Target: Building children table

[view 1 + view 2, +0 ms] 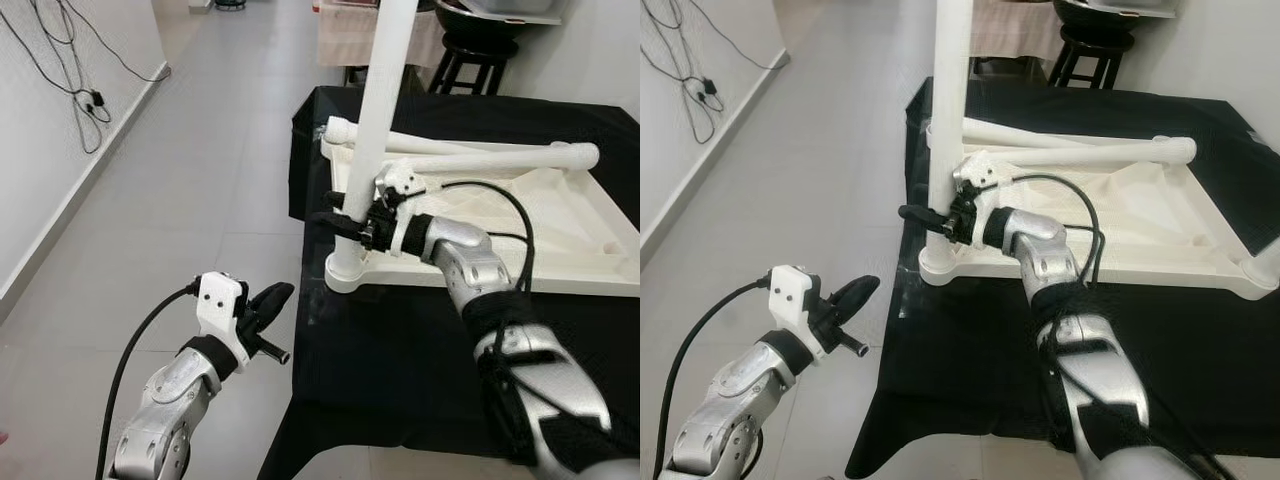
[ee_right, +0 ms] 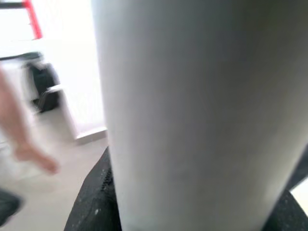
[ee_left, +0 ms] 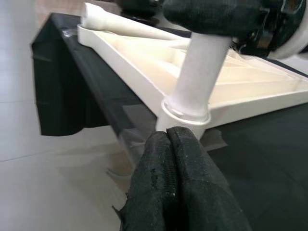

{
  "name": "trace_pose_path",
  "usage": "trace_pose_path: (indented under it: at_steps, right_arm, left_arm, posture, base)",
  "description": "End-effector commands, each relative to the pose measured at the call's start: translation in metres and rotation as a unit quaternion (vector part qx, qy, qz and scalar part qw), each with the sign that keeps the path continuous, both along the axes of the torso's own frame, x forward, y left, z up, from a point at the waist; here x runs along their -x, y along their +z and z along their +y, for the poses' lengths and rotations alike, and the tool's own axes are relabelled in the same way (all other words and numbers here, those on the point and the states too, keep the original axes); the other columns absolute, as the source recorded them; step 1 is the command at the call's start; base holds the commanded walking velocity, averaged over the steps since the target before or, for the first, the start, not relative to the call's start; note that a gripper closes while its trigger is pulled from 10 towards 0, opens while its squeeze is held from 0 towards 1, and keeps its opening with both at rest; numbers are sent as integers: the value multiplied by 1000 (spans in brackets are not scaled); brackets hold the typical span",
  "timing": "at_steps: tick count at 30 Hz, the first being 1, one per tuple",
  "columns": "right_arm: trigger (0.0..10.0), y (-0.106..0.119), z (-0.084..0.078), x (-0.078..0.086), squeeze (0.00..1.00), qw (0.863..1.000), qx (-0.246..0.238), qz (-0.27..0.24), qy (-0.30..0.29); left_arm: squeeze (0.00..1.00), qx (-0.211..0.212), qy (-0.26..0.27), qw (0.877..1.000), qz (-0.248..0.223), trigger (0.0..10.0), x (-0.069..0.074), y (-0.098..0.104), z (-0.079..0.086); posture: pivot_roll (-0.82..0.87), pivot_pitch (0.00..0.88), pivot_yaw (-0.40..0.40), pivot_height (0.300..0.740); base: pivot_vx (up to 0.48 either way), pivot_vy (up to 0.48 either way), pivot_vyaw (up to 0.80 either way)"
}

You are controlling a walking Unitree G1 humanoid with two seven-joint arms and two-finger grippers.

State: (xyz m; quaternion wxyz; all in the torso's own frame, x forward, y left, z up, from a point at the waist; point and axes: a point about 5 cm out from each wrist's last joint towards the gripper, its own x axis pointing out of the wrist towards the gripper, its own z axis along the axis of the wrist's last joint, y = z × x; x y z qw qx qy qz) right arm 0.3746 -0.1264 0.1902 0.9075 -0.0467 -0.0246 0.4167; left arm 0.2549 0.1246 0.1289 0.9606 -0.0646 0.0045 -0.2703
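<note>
A white plastic children's tabletop (image 1: 560, 225) lies upside down on a black-covered table (image 1: 400, 350). One white leg (image 1: 385, 100) stands upright in its near left corner socket (image 1: 347, 272). My right gripper (image 1: 345, 222) is shut on that leg low down; the leg (image 2: 202, 115) sits against the lens in the right wrist view. Two more white legs (image 1: 480, 155) lie loose across the tabletop. My left gripper (image 1: 272, 300) hangs shut and empty beside the table's left edge, its fingers (image 3: 173, 187) pointing at the socket (image 3: 185, 115).
The tiled floor (image 1: 200, 200) runs along the left, with a white wall and dangling cables (image 1: 80, 100). A black stool (image 1: 470, 60) stands behind the table. A person's blurred foot (image 2: 29, 149) shows in the right wrist view.
</note>
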Motion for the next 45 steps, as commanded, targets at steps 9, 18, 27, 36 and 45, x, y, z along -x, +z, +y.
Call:
trace_pose_path:
  at_steps: [9,18,27,36,45]
  right_arm:
    - [0,-54,13,36,0,938,-26,85,-335]
    - [10000,-39,18,15,200,948,-15,68,-312]
    - [10000,-9,36,6,0,990,-39,39,-132]
    - [10000,1,35,-2,0,999,13,22,31]
    - [0,-1,19,-10,0,997,24,58,50]
  left_arm:
    - [0,-3,-4,1000,3,10000,-1,0,3]
    - [0,-2,6,1000,-1,10000,-2,0,3]
    - [0,0,0,1000,0,10000,-2,0,0]
    - [0,2,1,1000,-1,10000,-1,0,-2]
    - [0,1,2,1000,0,10000,1,0,-1]
  posture:
    - [32,95,-44,740]
    - [42,95,-65,740]
    - [54,85,-69,740]
    - [65,89,-76,740]
    - [75,95,-74,740]
  base:
    - [0,0,0]
    - [0,0,0]
    - [0,0,0]
    - [0,0,0]
    - [0,0,0]
